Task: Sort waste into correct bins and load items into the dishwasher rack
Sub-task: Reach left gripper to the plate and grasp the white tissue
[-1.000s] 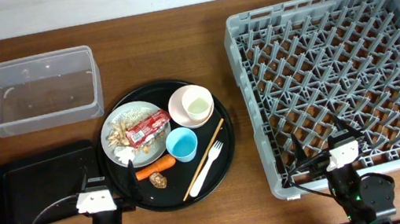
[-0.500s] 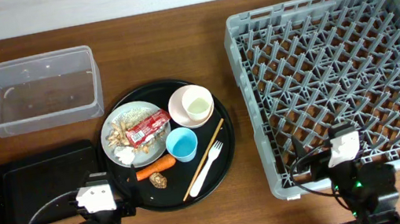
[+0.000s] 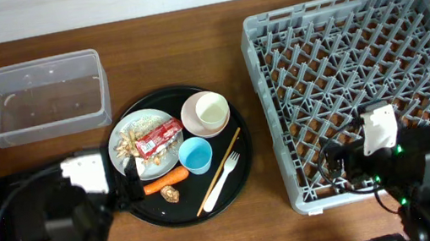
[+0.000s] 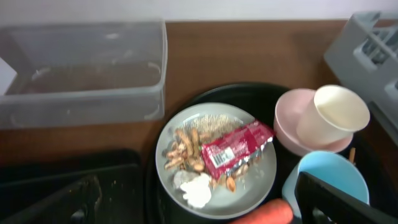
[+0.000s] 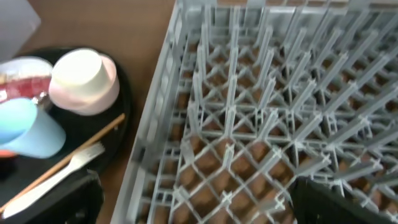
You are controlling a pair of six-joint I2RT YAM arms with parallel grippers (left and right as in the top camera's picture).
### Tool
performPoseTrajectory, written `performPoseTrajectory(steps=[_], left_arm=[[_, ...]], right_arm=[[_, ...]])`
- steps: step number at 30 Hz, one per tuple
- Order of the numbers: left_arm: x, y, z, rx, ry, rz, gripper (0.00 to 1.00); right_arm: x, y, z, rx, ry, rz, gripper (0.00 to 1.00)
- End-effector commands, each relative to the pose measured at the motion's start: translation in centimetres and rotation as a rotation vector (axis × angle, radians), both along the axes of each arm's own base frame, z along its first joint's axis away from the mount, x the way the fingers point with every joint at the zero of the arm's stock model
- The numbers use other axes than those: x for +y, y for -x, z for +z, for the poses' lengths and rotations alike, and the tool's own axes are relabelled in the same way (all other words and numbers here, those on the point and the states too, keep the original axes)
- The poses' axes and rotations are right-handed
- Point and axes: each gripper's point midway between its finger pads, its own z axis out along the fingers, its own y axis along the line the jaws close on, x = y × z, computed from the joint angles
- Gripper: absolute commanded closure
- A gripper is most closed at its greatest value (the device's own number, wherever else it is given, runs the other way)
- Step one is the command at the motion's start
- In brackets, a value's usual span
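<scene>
The grey plate (image 3: 143,145) on the round black tray holds a red wrapper (image 3: 159,137), beige scraps (image 4: 186,149) and white tissue (image 4: 198,190). A carrot (image 3: 166,180) and a brown lump (image 3: 170,195) lie in front of the plate. The cream cup (image 3: 211,110) sits in the pink bowl (image 3: 195,121), next to the blue cup (image 3: 195,154) and the white fork (image 3: 224,179). My left gripper (image 4: 199,208) is open and empty above the plate's near edge. My right gripper (image 5: 196,205) is open and empty above the front left corner of the rack (image 3: 366,72).
The clear tub (image 3: 37,100) stands at the back left. The shallow black tray (image 3: 10,207) lies at the front left, partly under my left arm. A wooden chopstick (image 3: 224,167) lies beside the fork on the round black tray (image 3: 240,147).
Both arms have risen from the front edge and moved away from it over the table. The left now overlaps the shallow black tray, the right the rack's front. No object has moved.
</scene>
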Motion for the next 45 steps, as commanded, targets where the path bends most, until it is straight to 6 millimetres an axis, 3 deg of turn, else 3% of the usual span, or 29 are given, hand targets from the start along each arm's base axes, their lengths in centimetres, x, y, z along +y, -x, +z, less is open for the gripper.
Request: performPoseTrajectory(steps=[1,7,14,27,31,32,43,45], left_arm=[[-0.3,-1.5,1.7,0.087,-0.004,-0.015,0.01],[-0.3,-3.2,1.8,0.267,-0.009,-0.014,0.01],[-0.4,-4.5,-1.7,0.392,-0.012,-0.014,0.01],[-0.9,-5.2,-15.9,0.858,-0.004,-0.029,0.02],[-1.3,-5.4,-18.6,0.918,0.016,-0.044,0.11],[-1.4,-5.4,-18.9,0.921,0.017,-0.044,0.18],[-1.6,-6.1,-18.8,0.894,0.014,-0.05,0.25],[-1.6,-6.1,-18.8,0.894,0.014,-0.05,0.3]], right_arm=[[0.8,-0.2,1.3,0.048,-0.026,0.034,0.01],[1.4,0.0,0.6,0.12,-0.047,0.061,0.01],[1.4,0.0,0.6,0.12,-0.047,0.061,0.01],[1.4,0.0,0.6,0.12,-0.045,0.059,0.01],[1.3,0.0,0.6,0.121,-0.043,0.056,0.01],[1.3,0.0,0.6,0.121,-0.043,0.056,0.01],[1.3,0.0,0.6,0.121,-0.043,0.056,0.01],[1.3,0.0,0.6,0.121,-0.043,0.056,0.01]])
